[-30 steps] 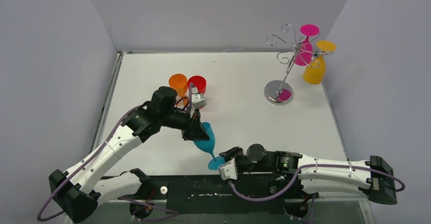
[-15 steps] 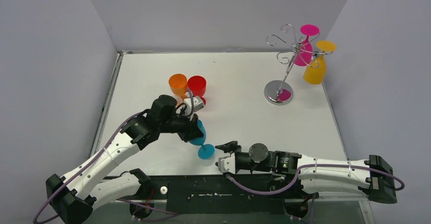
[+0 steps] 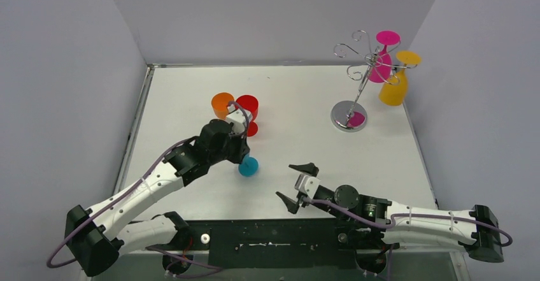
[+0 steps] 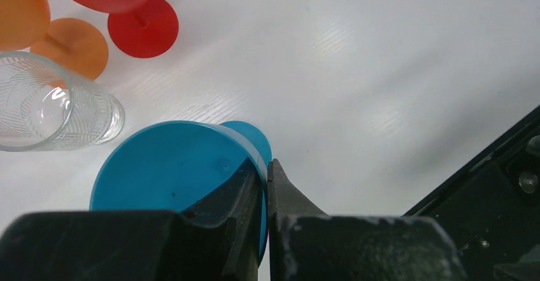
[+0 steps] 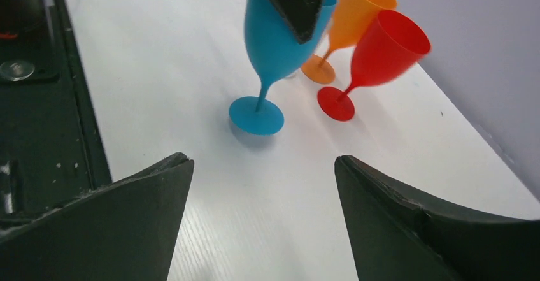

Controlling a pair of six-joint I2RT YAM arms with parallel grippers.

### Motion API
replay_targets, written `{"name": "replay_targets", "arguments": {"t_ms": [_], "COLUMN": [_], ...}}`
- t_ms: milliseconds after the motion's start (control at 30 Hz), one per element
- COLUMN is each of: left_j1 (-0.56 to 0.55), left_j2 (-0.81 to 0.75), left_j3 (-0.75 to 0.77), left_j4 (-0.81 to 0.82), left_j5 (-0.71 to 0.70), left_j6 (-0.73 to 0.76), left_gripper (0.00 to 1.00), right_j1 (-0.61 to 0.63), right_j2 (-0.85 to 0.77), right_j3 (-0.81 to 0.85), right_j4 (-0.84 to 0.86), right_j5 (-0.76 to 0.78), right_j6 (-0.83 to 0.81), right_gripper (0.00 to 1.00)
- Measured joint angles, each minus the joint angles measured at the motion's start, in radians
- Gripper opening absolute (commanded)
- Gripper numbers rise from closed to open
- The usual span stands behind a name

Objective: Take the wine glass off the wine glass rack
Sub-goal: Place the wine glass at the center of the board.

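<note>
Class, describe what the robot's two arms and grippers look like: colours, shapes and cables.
Both the left arm and right arm have white tube links joined by black cylindrical joints, with a purple cable running along each. The left gripper and right gripper have black wedge-shaped fingers tapering to points.

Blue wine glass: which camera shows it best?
Right wrist: the blue wine glass shows bowl, stem and foot, upright. Left wrist shows its rim, the inside of its bowl and part of its foot in the left gripper; the top view mostly hides it under that gripper.
</note>
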Motion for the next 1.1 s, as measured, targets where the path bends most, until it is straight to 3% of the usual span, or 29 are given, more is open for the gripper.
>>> {"name": "replay_targets", "arguments": {"t_ms": [267, 567, 800, 1100], "left_j1": [-0.067, -0.069, -0.069, -0.066], "left_j2": [0.164, 0.263, 0.351, 0.396], "left_j3": [0.111, 0.169, 0.231, 0.236], "left_j4": [-0.019, 0.005, 0.032, 0.055], "left_j5": [-0.186, -0.275, -0.315, -0.340], "left_j6": [0.001, 0.008, 0.010, 0.016], "left_gripper": [0.00, 0.00, 0.00, 0.00], "right_j1": [0.000, 0.000, 0.000, 0.000], "right_j2": [-0.032, 0.052, 0.040, -0.095], "right_j3": [-0.009, 0.080, 0.134, 0.135], "right_j4": [-0.060, -0.314, -0.487, -0.510], "right_j5": [0.354, 0.674, 0.773, 0.754], "right_j6": [0.333, 0.732, 0.935, 0.907], "right_gripper": [0.97, 1.00, 1.00, 1.00]}}
